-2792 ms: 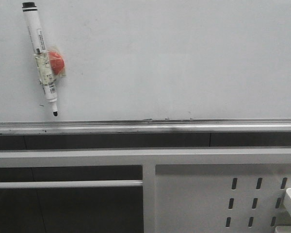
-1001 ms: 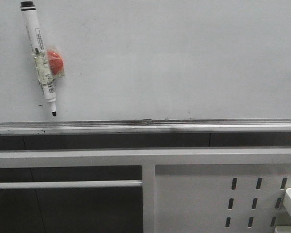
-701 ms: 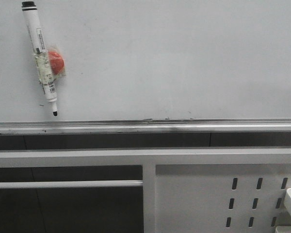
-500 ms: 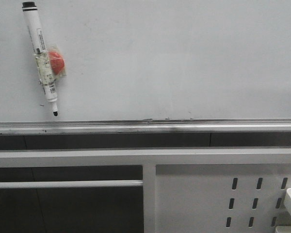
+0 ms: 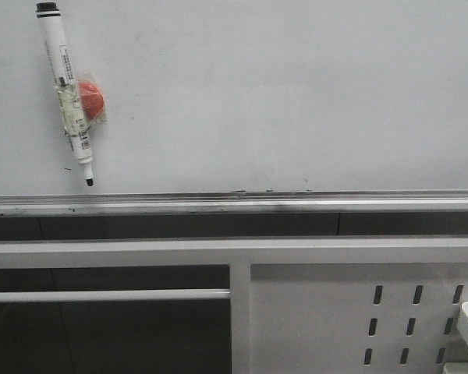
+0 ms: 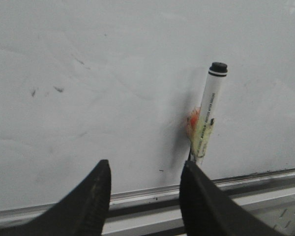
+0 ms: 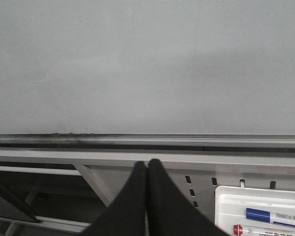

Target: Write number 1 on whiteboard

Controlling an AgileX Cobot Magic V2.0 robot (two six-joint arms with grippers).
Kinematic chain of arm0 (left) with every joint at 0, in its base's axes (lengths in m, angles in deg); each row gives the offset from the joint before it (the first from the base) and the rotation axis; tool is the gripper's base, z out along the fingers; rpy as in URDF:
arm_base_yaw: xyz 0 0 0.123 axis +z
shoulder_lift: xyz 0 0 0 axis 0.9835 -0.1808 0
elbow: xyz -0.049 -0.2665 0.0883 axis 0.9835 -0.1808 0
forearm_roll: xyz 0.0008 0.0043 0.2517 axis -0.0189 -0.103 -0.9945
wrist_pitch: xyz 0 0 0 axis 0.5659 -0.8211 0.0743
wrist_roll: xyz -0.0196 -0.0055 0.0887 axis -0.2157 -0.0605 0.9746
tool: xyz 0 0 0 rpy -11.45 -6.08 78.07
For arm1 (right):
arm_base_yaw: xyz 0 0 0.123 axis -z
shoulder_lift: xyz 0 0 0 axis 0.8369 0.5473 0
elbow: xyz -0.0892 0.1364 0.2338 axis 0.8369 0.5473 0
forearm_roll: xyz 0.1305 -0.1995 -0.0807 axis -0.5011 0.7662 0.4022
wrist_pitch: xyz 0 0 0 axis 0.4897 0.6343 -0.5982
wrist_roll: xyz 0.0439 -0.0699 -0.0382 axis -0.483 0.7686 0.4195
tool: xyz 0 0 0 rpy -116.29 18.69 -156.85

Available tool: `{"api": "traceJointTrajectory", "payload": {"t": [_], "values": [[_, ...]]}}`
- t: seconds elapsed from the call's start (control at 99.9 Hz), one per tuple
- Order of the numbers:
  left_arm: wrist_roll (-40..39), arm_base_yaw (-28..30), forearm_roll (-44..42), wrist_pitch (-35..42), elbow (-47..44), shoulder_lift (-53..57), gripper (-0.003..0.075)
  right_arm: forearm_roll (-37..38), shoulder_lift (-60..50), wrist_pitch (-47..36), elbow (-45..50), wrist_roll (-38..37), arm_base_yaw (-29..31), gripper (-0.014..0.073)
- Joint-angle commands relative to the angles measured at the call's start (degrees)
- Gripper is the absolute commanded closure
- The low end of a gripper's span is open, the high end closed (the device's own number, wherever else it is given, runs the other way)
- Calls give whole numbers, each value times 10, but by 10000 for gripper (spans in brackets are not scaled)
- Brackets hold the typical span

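Clearly not started: no number 1 on whiteboard (image 5: 296,93); marker pen (image 5: 66,93) hanging on it, ungrasped. Left gripper (image 6: 145,189) spread near pen, right gripper (image 7: 146,189) pressed together, empty.

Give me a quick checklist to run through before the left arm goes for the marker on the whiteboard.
1. Left gripper open: ok, fingers spread, nothing between them.
2. Marker pen reachable: ok, it hangs on the whiteboard beside a red magnet, tip down.
3. Cap off: ok, dark tip exposed.
4. Gripper aligned with pen: not ok, pen sits off to one side of the fingers.
5. Right gripper out of the way: ok, shut, empty, low.
6. Number 1 written: not ok, only small specks.
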Motion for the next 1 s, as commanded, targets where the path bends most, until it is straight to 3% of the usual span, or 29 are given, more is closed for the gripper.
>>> {"api": "traceJointTrajectory", "payload": {"t": [0.0, 0.3, 0.58, 0.801, 0.871, 0.991], "values": [[-8, -17, 22, 62, 5, -16, 419, -6, 10, -41, -20, 9, -10, 663], [-13, -72, 15, 145, 4, -109, 419, -11, 10, -40, -23, 9, -14, 663], [-28, -168, 30, 374, 4, -312, 419, -13, 10, -23, -24, 9, -14, 663], [-52, -228, 78, 635, 6, -507, 419, -22, 10, -22, -24, 9, -14, 663], [-70, -233, 108, 632, 23, -552, 419, -22, 10, -21, -24, 10, -14, 663], [-77, -233, 90, 635, 50, -595, 419, -22, 10, -21, -26, 10, -14, 663]]}}
